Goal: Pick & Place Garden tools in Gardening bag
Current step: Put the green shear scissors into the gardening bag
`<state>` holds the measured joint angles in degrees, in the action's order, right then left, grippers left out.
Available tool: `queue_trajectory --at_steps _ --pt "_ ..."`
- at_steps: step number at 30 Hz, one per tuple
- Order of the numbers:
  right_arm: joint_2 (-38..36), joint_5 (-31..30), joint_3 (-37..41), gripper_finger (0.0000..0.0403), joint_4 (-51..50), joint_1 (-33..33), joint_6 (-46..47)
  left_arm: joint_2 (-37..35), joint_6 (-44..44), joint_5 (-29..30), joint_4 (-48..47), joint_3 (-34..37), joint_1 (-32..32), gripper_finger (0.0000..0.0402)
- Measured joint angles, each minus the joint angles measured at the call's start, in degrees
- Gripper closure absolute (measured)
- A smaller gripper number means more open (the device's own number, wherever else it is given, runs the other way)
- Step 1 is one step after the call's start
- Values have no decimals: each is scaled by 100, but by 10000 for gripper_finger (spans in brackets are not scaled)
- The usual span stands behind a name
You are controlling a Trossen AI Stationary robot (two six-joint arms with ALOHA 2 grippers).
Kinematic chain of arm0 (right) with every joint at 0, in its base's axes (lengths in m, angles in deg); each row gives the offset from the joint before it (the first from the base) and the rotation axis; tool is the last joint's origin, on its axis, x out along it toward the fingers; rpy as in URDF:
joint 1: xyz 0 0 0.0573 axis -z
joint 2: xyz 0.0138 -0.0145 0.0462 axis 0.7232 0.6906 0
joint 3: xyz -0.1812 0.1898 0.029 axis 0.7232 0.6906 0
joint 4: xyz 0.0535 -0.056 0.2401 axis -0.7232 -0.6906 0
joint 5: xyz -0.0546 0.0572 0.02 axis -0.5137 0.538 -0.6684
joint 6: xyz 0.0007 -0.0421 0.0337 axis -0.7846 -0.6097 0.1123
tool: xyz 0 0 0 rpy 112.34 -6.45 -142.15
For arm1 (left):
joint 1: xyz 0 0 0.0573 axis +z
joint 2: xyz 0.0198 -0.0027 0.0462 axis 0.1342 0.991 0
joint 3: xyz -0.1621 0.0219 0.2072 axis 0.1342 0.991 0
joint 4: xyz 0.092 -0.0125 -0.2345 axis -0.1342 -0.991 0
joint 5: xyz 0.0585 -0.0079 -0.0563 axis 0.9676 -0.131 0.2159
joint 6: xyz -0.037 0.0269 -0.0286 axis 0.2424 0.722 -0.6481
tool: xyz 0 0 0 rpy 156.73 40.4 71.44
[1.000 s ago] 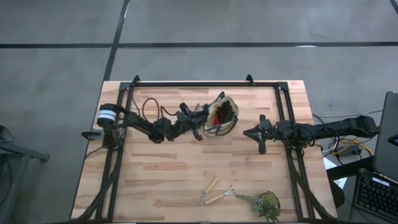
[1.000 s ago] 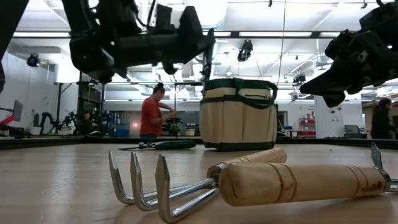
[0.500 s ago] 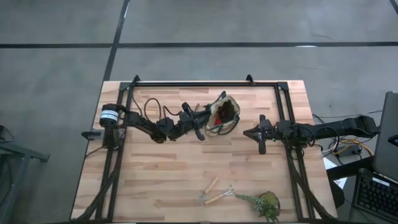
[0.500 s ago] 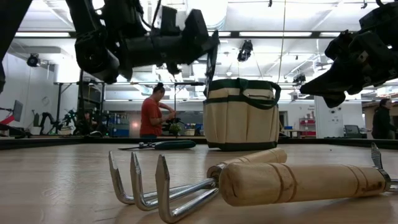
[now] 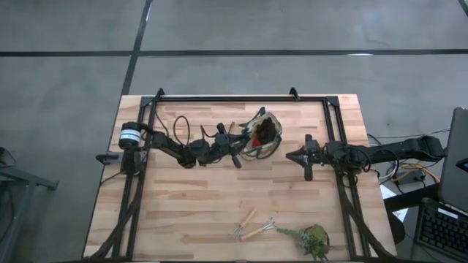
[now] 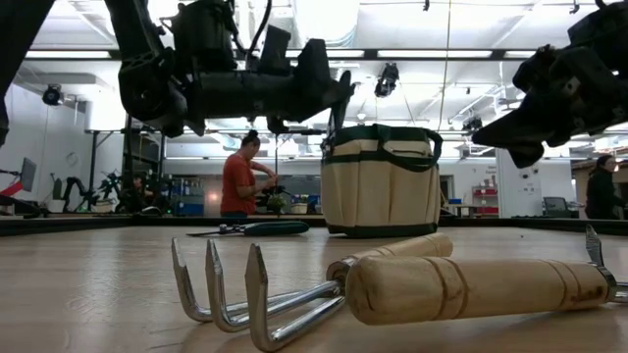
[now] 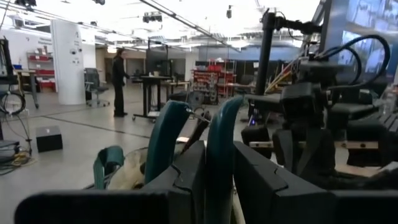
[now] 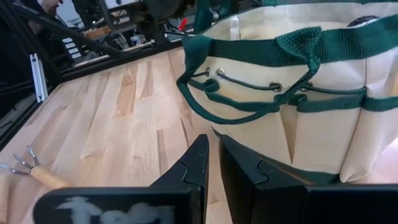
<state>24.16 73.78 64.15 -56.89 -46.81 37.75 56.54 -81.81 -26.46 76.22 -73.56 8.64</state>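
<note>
The left gripper (image 7: pixel 219 171) gripped rigid, likely slippery teal-handled shears (image 7: pixel 186 134) by one handle beside the soft gardening bag (image 5: pixel 262 134); the right gripper (image 5: pixel 294 155) hovered nearly closed, empty.

Both robot arms are dark, almost black, built from chunky blocks and round joints. The left arm (image 5: pixel 172 148) has a round part near its base with a white label, and a thin black cable loops up over it. The right arm (image 5: pixel 380 154) is long and dark with thin wires near its far end. Each claw has two flat black fingers (image 8: pixel 198 163) with a small notch along the inner edge.
</note>
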Motion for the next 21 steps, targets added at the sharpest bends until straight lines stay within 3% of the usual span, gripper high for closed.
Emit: queue_trajectory --at_steps 21 --pt "0 2 0 369 31 0 -28 -68 -262 120 14 28 -184 329"
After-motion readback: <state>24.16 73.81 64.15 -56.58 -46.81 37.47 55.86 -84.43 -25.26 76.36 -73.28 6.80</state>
